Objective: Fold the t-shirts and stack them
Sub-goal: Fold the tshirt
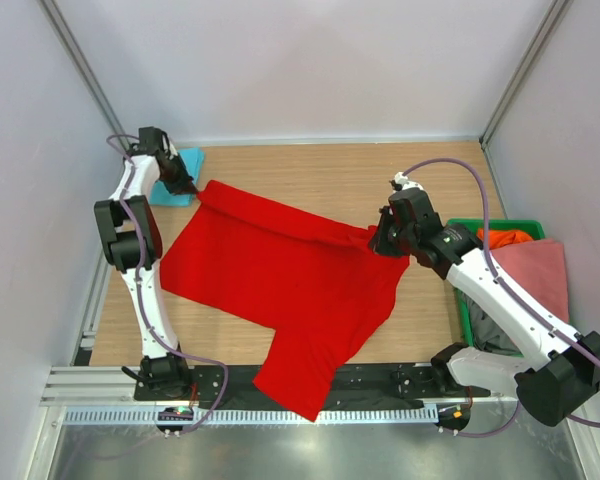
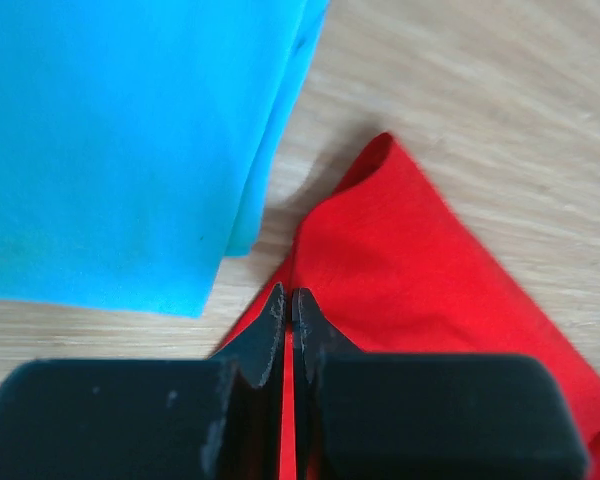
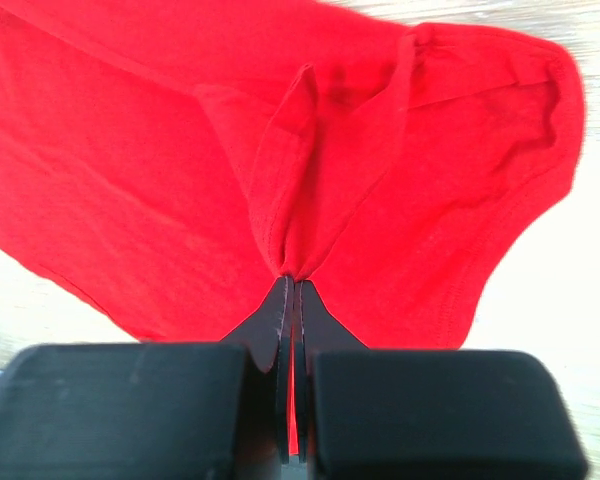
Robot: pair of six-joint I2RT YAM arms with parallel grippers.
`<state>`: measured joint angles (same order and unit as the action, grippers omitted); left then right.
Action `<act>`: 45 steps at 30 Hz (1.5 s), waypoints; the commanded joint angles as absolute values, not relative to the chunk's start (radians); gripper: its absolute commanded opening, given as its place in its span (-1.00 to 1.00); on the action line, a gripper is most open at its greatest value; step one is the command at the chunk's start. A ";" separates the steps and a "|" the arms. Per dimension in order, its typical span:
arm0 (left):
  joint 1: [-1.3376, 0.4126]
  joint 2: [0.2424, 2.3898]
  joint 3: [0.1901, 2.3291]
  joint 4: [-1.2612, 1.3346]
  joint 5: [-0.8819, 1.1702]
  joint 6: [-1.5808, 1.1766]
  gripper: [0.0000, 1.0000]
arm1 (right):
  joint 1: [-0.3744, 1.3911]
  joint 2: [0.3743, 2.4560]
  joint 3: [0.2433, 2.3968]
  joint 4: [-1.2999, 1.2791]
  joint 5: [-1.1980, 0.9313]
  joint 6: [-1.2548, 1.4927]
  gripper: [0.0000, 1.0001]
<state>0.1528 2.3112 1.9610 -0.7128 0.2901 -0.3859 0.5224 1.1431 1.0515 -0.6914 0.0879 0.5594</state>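
You have the red tee (image 1: 280, 280) spread across the middle of the tabletop (image 1: 330, 175), with one end hanging over the near edge. The left fingers (image 1: 185, 187) are closed on its far left corner, and the right fingers (image 1: 382, 244) are closed on a pinched-up ridge of cloth at its right side.

Just beyond the left corner lies the blue tee (image 1: 188, 165), folded, close beside the red cloth. A green crate (image 1: 468, 224) stands at the right edge of the tabletop, and your right arm reaches across it and hides much of it.

You can count five tees: two on the tabletop and three in the crate, pink (image 1: 542, 272), orange (image 1: 506, 238) and dark grey (image 1: 488, 330). There is one crate.

From above, the left arm covers most of the blue tee. The left wrist view shows its stacked layers and a strip of bare wood between it and the red corner, with a sliver of red held between the fingers. The right wrist view shows folds fanning out from the grip, which you cannot see from above
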 commanded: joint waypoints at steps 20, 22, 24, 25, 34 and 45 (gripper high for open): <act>0.166 2.349 1.956 -0.712 0.290 -0.365 -1.00 | 0.528 1.152 0.993 -0.640 0.061 0.564 -0.98; 0.164 2.353 1.959 -0.712 0.284 -0.367 -1.00 | 0.528 1.155 0.985 -0.637 0.052 0.569 -0.98; 0.164 2.355 1.960 -0.710 0.284 -0.367 -1.00 | 0.528 1.158 0.979 -0.637 0.048 0.568 -0.97; 0.164 2.356 1.960 -0.713 0.282 -0.367 -1.00 | 0.528 1.158 0.977 -0.637 0.046 0.568 -0.97; 0.161 2.362 1.957 -0.722 0.259 -0.354 -1.00 | 0.528 1.151 0.943 -0.655 0.028 0.569 -0.98; 0.144 2.309 1.942 -0.765 0.193 -0.334 -0.57 | 0.528 1.149 0.845 -0.808 -0.021 0.635 -0.79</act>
